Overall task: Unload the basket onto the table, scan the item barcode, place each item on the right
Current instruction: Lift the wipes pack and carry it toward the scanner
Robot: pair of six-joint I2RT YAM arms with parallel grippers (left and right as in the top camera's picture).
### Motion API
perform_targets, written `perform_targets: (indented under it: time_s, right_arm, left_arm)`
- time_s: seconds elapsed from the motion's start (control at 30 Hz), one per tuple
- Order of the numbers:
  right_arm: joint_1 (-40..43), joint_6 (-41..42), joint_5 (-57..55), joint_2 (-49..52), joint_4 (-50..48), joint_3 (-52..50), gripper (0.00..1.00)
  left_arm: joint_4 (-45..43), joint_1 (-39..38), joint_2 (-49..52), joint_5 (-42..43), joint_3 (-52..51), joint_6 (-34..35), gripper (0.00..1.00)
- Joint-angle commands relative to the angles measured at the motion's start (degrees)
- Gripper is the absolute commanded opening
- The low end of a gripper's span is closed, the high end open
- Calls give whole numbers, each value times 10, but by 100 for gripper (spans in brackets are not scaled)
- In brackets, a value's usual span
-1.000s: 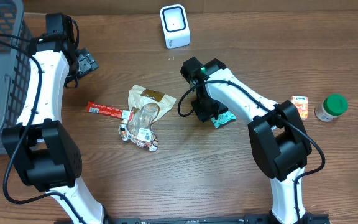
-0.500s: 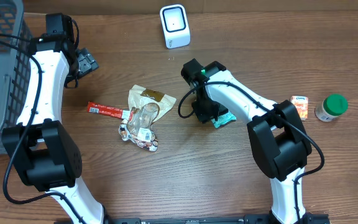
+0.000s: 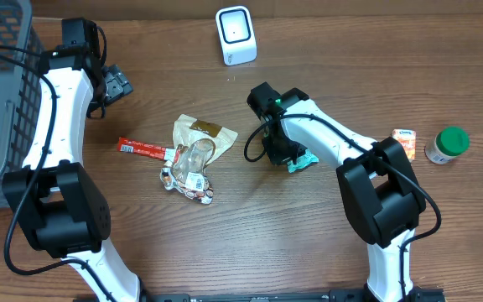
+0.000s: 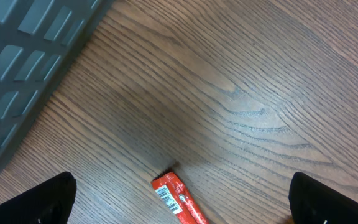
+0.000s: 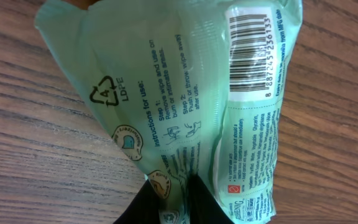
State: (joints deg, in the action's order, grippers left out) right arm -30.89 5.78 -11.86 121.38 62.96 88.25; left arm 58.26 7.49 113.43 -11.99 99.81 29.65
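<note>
Wooden table (image 3: 225, 243), green wipe packet (image 5: 185, 106) seemingly in the right tool's (image 5: 169, 205) pinch.

On the pack (image 5: 185, 118), a barcode (image 5: 248, 46) is printed with a digit row beginning 8 8872. Left of the barcode, "Instructions for use:", "Step 1:" and "Step 2:" can be read. Farther left, a recycling triangle is marked 4, LDPE.
</note>
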Motion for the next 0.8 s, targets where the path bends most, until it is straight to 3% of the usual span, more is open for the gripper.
perform_targets:
  time_s: [0.0,0.07,0.33,0.63,0.77]
  right_arm:
    - [-1,2,30,21,-17,-27,11]
    - [-1,2,30,21,-22,-27,4]
    - [0,-7,77,-2,-20,40,4]
    - [13,-33,219,-77,-12,104,4]
    - [33,-42,344,-90,-25,105,4]
  left_arm:
    - [0,-4,-3,2,13,3,100]
    - [-1,-4,-3,2,13,4,100]
    - [-1,-4,-3,2,13,3,100]
    - [-1,-4,-3,2,13,3,100]
    - [-1,-4,-3,2,13,3,100]
